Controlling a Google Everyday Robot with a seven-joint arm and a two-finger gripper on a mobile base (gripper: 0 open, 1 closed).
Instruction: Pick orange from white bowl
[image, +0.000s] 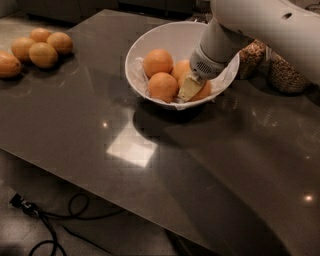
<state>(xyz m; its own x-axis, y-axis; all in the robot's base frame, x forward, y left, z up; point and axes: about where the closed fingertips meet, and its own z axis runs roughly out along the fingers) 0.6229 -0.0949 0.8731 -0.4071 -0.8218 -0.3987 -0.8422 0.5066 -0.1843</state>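
From where I stand, the whole thing turns on how close the gripper (190, 87) sits to its fruit. It is down inside the white bowl (167, 31), low against the near right side, at the end of an arm (220, 42) that slants in from the upper right. The orange (204, 91) lies pressed right beside the gripper's tip, on the side toward the bowl's right rim, touching it and half hidden behind it. So little of the fruit shows that I cannot say which way its long axis runs. Whether the gripper has a hold on it or merely rests against it, I cannot tell. Just to the left sit its neighbour oranges (162, 86), crowding the tip on that side. I judge any lift wants to go straight up along the arm's slant, or the neighbours get nudged and the paper lining (136, 69) dragged.
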